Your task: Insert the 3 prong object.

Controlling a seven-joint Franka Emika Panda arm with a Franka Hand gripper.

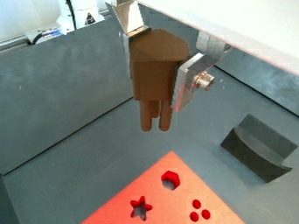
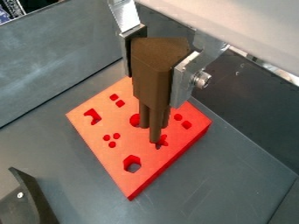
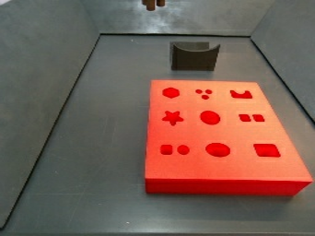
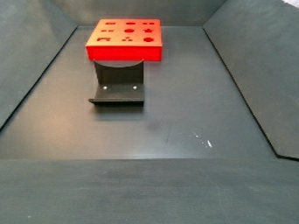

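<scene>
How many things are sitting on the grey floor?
2: the red board and the dark fixture beside it. The gripper, raised above the floor, holds the 3 prong object.

Both wrist views look down past my fingers (image 1: 195, 70) from close above. Both side views sit high and farther off, at opposite ends, sharing the red board (image 3: 222, 138) and the fixture (image 4: 118, 90).

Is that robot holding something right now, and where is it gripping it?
Yes. The tool holds the 3 prong object, a brown wooden piece, by its thick upper body, prongs pointing down, in the air above the red board.
</scene>
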